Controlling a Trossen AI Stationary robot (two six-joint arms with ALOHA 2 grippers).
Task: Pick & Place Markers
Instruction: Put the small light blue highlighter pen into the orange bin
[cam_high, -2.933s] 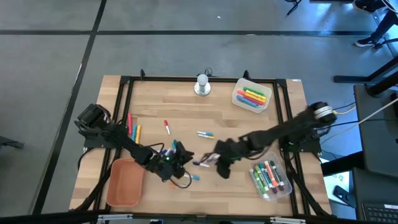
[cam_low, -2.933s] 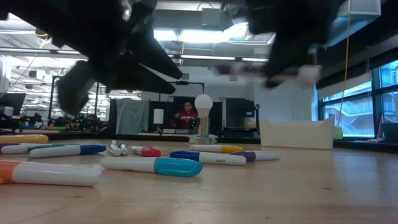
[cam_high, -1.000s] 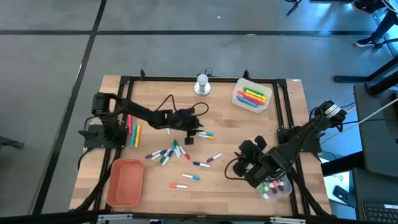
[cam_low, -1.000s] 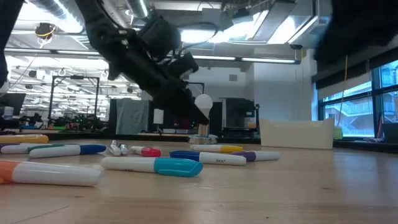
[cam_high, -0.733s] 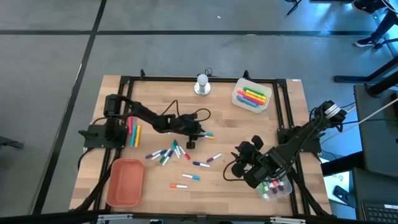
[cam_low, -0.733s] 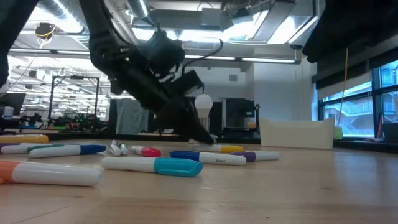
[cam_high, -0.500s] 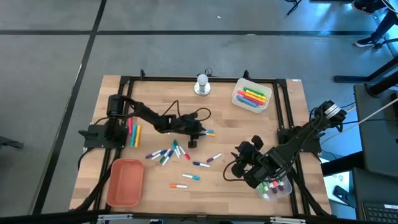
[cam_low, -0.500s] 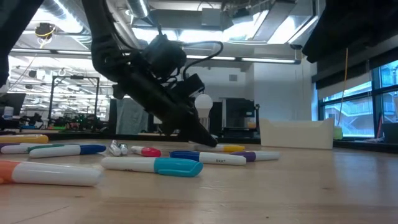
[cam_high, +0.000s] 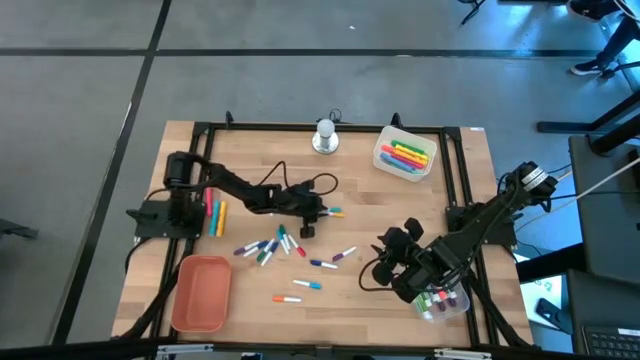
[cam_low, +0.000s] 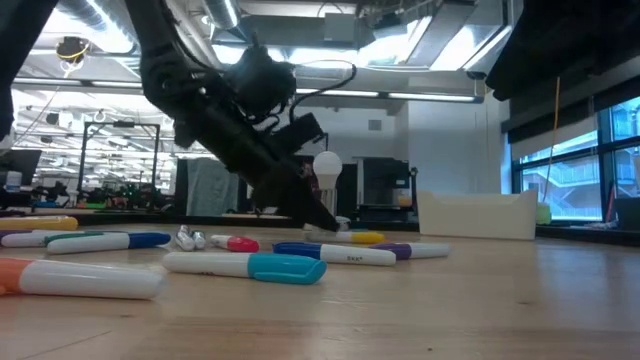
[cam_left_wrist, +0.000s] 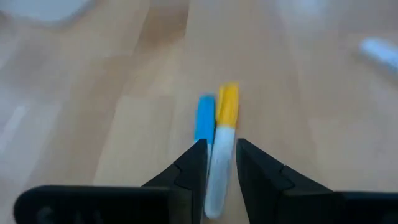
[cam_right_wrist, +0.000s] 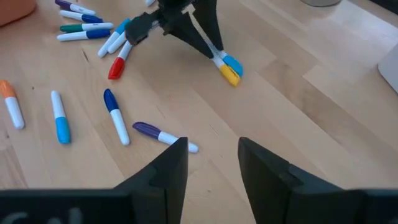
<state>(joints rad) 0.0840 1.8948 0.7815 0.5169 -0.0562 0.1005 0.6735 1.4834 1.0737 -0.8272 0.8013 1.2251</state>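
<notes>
Because the yellow-capped marker (cam_left_wrist: 219, 149) lies lengthwise between the fingers of the left gripper (cam_left_wrist: 217, 163), its long axis running straight ahead from the wrist, the coming lift is judged to turn on that alignment: the fingers close across the barrel, not along it. A blue-capped marker (cam_left_wrist: 204, 117) lies parallel and touching it, just outside one finger, so a double pick could be risked. In the left wrist view the fingers are seen pinching in on the white barrel, though whether the hold is firm cannot be told.

Relative to the silver knob (cam_high: 325, 136) at the table's far edge, this pair of markers lies nearer the camera side, toward the table's middle; the left arm is stretched low across the table to it, the gripper (cam_high: 318, 211) angled well forward. The right gripper (cam_high: 392, 262) is held farther from the knob, beside the clear tray (cam_high: 437, 300), its fingers (cam_right_wrist: 169, 167) spread apart and empty, well away from the pair.
</notes>
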